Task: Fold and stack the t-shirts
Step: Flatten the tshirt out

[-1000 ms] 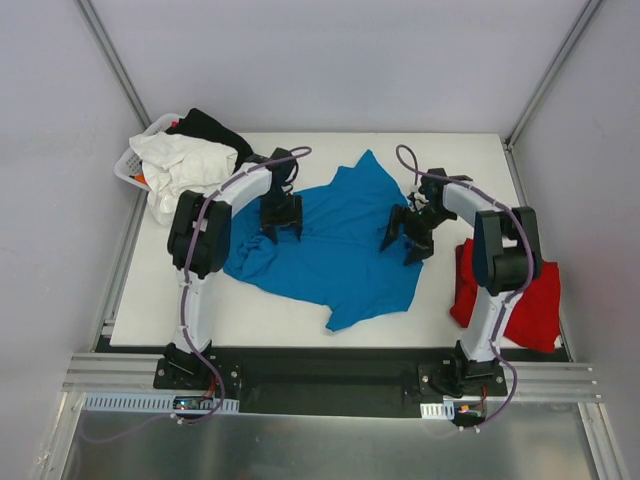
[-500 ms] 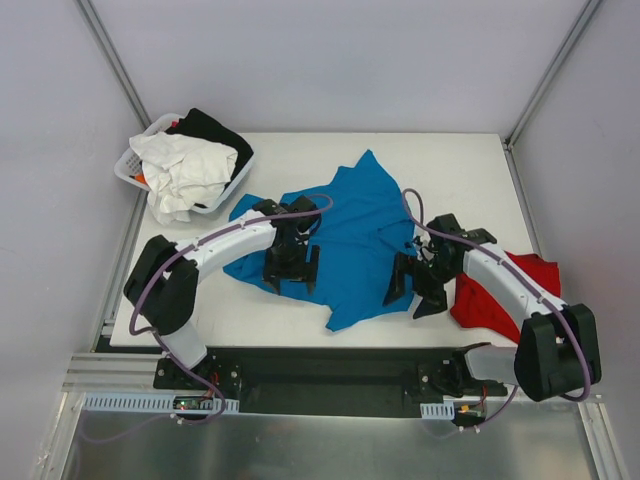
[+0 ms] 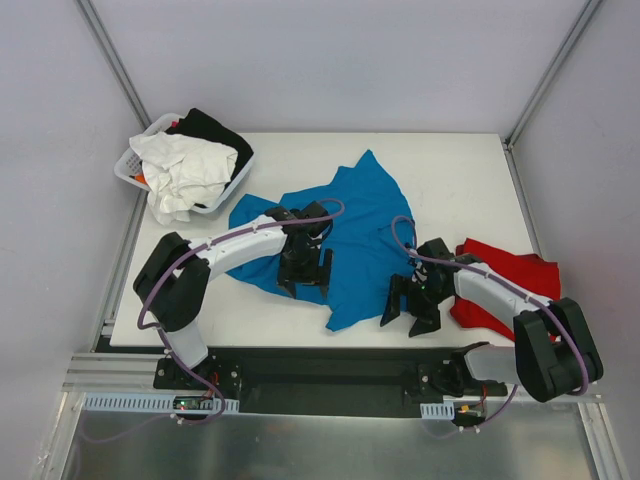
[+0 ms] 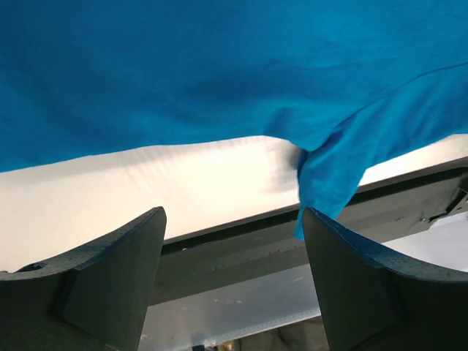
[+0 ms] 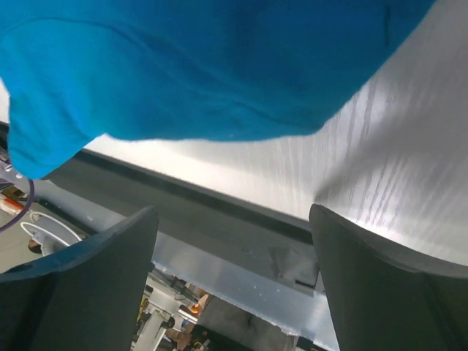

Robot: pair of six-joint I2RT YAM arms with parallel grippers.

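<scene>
Desk (image 3: 460, 170): white, plain grey walls around.
Left gripper (image 3: 303, 288): jaws wide apart, empty, over blue t-shirt (image 3: 360, 215).
Right gripper (image 3: 407, 318): jaws wide apart, empty, beside its hem.

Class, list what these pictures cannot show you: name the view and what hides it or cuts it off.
Red shirt, top view: the right arm lies across it, so its outline is unclear.
Blue shirt, both wrist views: cut off by the picture edges.
Basket, top view: the white cloth and black cloth hide whatever lies beneath.
</scene>
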